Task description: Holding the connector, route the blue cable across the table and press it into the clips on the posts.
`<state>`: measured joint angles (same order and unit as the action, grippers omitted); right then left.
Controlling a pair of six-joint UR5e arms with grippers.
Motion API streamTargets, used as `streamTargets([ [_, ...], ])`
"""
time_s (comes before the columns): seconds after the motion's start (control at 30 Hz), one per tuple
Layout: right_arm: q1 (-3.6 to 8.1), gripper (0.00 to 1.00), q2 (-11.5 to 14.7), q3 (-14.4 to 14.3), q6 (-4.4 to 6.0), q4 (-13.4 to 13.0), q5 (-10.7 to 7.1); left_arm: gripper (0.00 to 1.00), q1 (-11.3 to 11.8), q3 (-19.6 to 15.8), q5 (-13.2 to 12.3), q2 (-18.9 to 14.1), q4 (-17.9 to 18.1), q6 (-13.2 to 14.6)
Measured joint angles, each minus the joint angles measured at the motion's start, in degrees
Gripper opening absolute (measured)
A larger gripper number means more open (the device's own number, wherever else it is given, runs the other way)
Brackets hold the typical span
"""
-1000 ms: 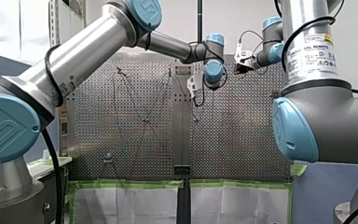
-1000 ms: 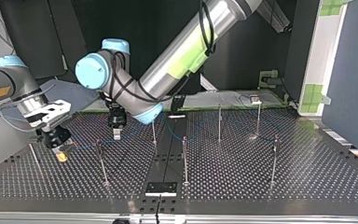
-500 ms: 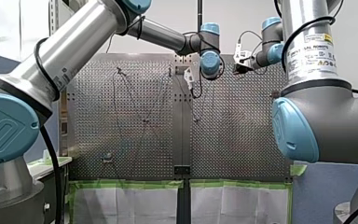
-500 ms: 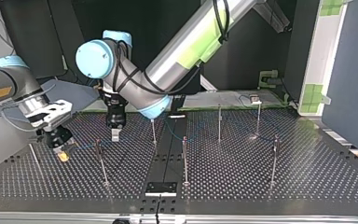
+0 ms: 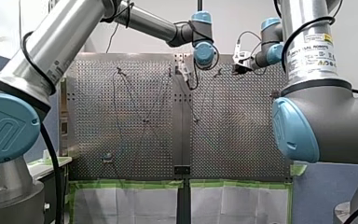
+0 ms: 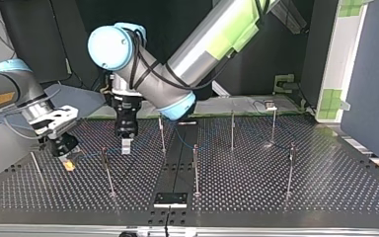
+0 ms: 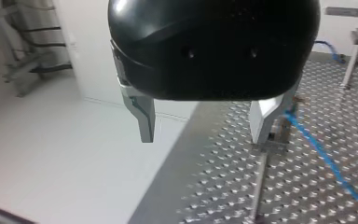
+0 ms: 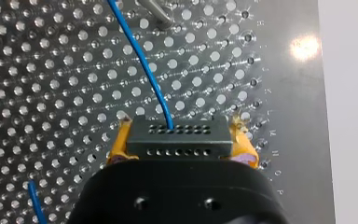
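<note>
On table (image 8: 51,70), right end effector (image 8: 181,145) half-hides connector (image 8: 177,133).

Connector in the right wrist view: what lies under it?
The perforated table shows around the connector, held in my right pincer; the blue cable leaves its holed face. The spot directly beneath is hidden by the connector.

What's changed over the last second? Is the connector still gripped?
My left arm's wrist swung up and leftward in the front view; my left gripper, open and empty, edged toward the top view's camera. My right gripper stayed put, shut on the connector with the blue cable. Nothing grabbed or released.
</note>
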<state>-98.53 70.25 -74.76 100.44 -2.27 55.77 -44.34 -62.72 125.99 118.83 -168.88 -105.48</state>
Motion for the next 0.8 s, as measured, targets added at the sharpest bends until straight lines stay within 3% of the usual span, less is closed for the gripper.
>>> streamTargets([
  [0.2,-0.27,0.0,0.0,0.0,-0.04,0.0,-0.02,1.0,-0.1,-2.9,-0.8,-2.9,2.9,-2.6],
  [0.57,-0.87,0.0,-0.2,0.0,-0.08,0.1,0.03,1.0,0.1,-8.2,-5.5,-8.2,8.2,-7.9],
  [0.8,-1.02,0.0,-0.2,0.0,-0.18,0.1,0.11,1.0,-0.2,-11.6,-5.7,-11.6,11.6,-11.2],
])
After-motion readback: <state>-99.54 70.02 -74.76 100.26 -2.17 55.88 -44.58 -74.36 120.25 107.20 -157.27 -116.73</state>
